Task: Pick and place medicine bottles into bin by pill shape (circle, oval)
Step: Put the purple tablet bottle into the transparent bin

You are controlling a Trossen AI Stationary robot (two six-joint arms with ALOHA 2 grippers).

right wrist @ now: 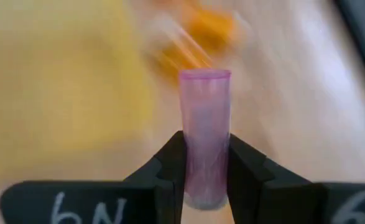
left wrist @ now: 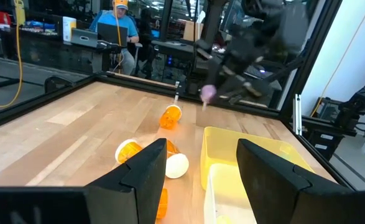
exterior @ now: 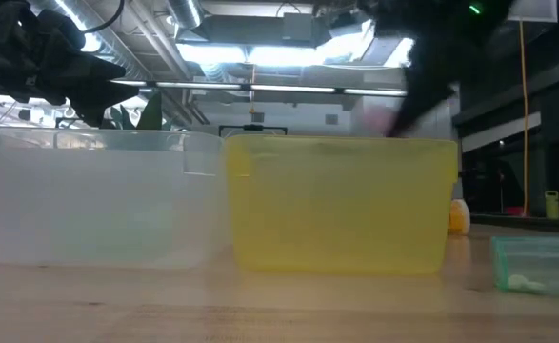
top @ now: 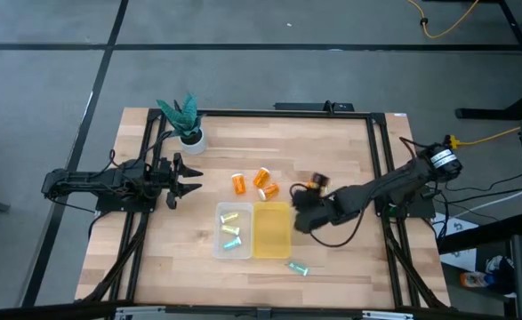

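Note:
My right gripper is shut on a purple medicine bottle, a slim vial. In the high view it hangs at the right rim of the yellow bin; the left wrist view shows the vial in the air. The clear bin holds several yellow-green and teal vials. Three orange bottles lie on their sides on the table beyond the bins, and a teal vial lies on its side near the front edge. My left gripper waits open at the table's left. My right gripper pinches the purple vial between its two fingers, on opposite sides of its lower body near one end. The fingers slant down from the table's right. The vial reaches out past the fingertips, its far end free, lifted clear of the table.
A white pot with a green plant stands at the far left corner. Another orange bottle lies just beyond my right gripper. The two bins stand side by side at the table's middle front. A person sits at a desk beyond the table.

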